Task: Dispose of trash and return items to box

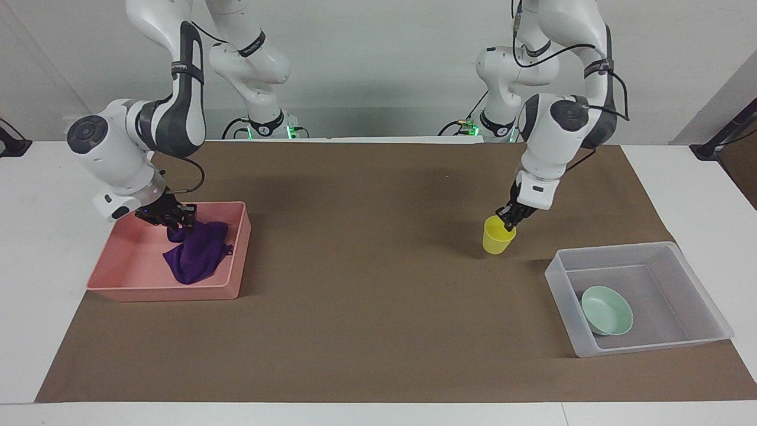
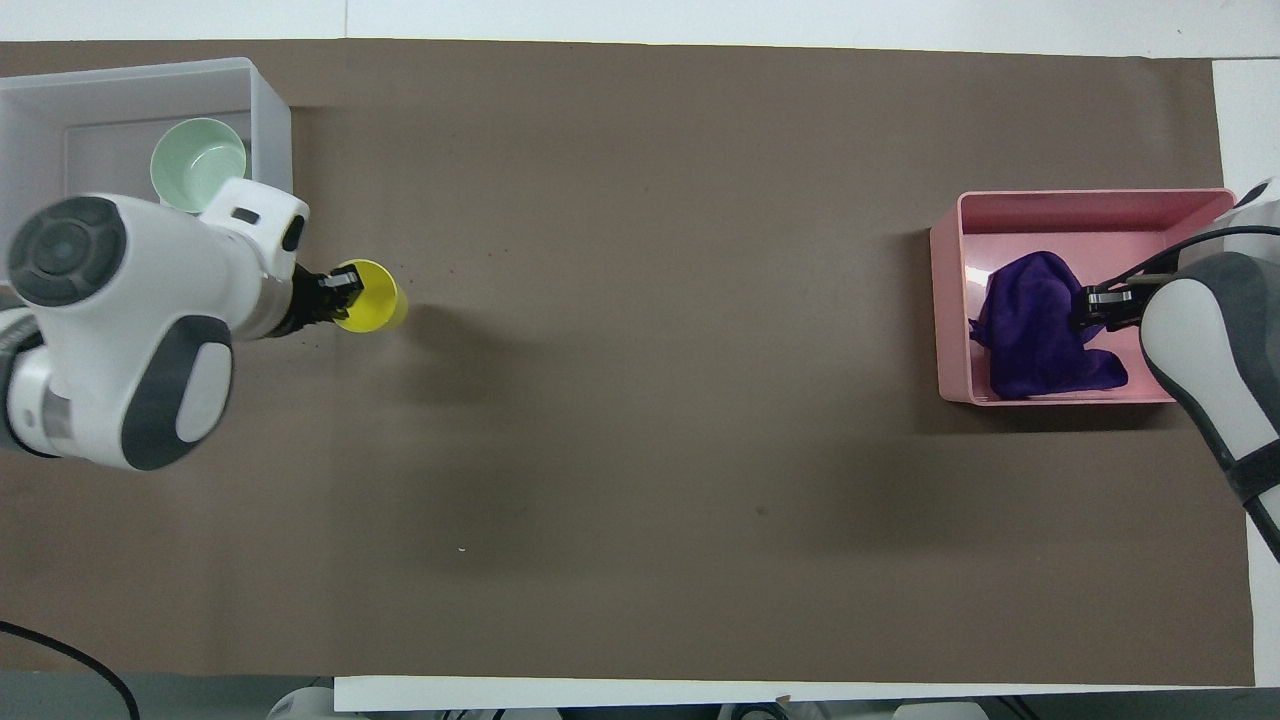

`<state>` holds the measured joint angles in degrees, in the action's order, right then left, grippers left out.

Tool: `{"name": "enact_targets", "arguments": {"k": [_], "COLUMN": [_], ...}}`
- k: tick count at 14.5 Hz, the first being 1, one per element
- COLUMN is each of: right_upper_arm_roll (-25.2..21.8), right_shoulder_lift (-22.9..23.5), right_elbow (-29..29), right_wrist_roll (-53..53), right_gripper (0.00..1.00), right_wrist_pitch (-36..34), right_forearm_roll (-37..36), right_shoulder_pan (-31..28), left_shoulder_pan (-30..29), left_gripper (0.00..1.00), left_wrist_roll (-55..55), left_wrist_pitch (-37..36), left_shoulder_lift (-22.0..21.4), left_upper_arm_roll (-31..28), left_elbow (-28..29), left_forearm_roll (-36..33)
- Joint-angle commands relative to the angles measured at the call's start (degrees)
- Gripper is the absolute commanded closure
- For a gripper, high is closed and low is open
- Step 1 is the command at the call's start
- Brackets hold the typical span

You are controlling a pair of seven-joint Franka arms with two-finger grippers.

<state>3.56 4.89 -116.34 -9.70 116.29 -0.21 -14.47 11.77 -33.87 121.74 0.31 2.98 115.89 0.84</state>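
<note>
Carrying the yellow cup by its rim in the left gripper, jaws pinched shut, lift it over the box wall beside the bowl. The right gripper releases the purple cloth inside the pink tray.

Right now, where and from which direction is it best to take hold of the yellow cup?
Probably at the rim, from above. The yellow cup hangs upright from the left gripper with its mouth open, so one finger can go inside and one outside the thin wall. The left gripper already sits on the rim at the side nearer the robots, apparently clamped on it.
</note>
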Motion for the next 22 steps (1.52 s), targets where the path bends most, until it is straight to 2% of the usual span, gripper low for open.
{"name": "enact_targets", "arguments": {"k": [1,3,4,6,8,11,17,18,19,20,22], "right_upper_arm_roll": [0.84,1.97,2.07,2.16,2.16,2.07,2.07,2.07,2.07,1.98,1.98], "right_shoulder_lift": [-1.72,-2.52,-3.30,-3.92,-3.66,-3.84,-4.19,-4.45,-5.06,-5.24,-5.42], "right_elbow": [1.81,3.31,3.58,4.97,9.36,15.69,24.93,25.37,25.46,25.46,25.11], "right_wrist_roll": [-0.59,-0.32,-0.06,1.69,4.76,7.06,6.45,6.27,5.92,5.83,2.77], "right_gripper": [0.03,0.01,0.01,0.01,0.01,0.01,0.01,0.01,0.01,0.01,0.00], "right_wrist_pitch": [-3.77,-6.51,-6.86,-9.31,-14.93,-22.92,-35.68,-36.48,-36.66,-36.66,-36.40], "right_forearm_roll": [-0.49,0.21,0.30,0.39,0.48,0.48,0.56,0.65,1.44,3.10,4.78], "right_shoulder_pan": [0.15,1.11,2.33,4.36,6.99,9.29,9.11,9.03,9.02,8.59,8.76], "left_shoulder_pan": [-9.01,-14.56,-15.72,-16.86,-19.33,-18.80,-18.28,-17.67,-17.14,-16.96,-16.43], "left_gripper": [1.00,1.00,1.00,1.00,1.00,1.00,0.99,0.71,0.11,0.00,0.00], "left_wrist_roll": [7.48,8.47,8.56,8.65,8.65,8.56,8.65,8.65,8.47,8.47,10.04], "left_wrist_pitch": [-10.53,-11.61,-11.27,-9.25,-5.05,-2.92,1.03,2.70,2.89,1.93,-2.54], "left_shoulder_lift": [6.25,12.22,17.21,23.48,26.04,28.24,28.08,27.73,27.72,27.20,22.57], "left_upper_arm_roll": [-0.08,-0.08,-0.08,-0.08,-0.08,-0.08,-0.08,-0.08,-0.08,-0.08,0.09], "left_elbow": [-17.82,-26.56,-30.77,-34.84,-34.77,-34.33,-25.64,-24.23,-24.39,-25.27,-27.12], "left_forearm_roll": [2.92,2.06,-0.90,-1.82,2.04,2.15,2.14,2.06,1.88,1.62,-1.17]}}
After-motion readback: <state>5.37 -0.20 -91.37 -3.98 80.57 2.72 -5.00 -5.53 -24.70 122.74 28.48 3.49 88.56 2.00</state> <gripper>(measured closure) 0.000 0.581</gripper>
